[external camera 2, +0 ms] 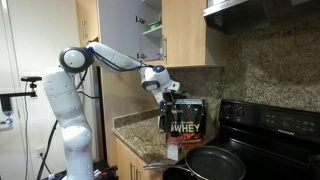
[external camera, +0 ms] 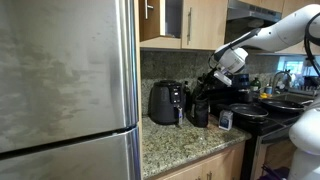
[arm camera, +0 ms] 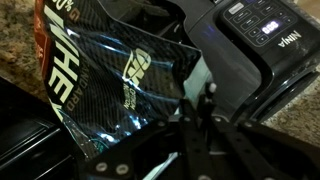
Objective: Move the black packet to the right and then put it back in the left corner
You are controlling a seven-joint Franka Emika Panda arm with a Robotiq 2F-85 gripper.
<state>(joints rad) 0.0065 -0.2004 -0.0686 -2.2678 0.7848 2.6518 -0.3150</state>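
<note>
The black packet point(external camera: 200, 112) is an upright black pouch with "WHEY" lettering. It stands on the speckled granite countertop point(external camera: 175, 142) just beside the black air fryer point(external camera: 165, 102). It also shows in an exterior view point(external camera 2: 186, 127) and fills the left of the wrist view point(arm camera: 110, 80). My gripper point(external camera: 206, 88) sits at the packet's top edge, seen too in an exterior view point(external camera 2: 171, 99). In the wrist view the fingers point(arm camera: 203, 100) are pressed close together on the pouch's top corner. The left corner of the counter lies bare in front of the air fryer, in plain view.
A small clear container with a white lower part stands by the packet. The black stove point(external camera: 262, 118) carries pans, one large pan point(external camera 2: 214, 162) close to the camera. A steel fridge point(external camera: 65, 90) blocks the left. Wall cabinets point(external camera: 190, 22) hang above.
</note>
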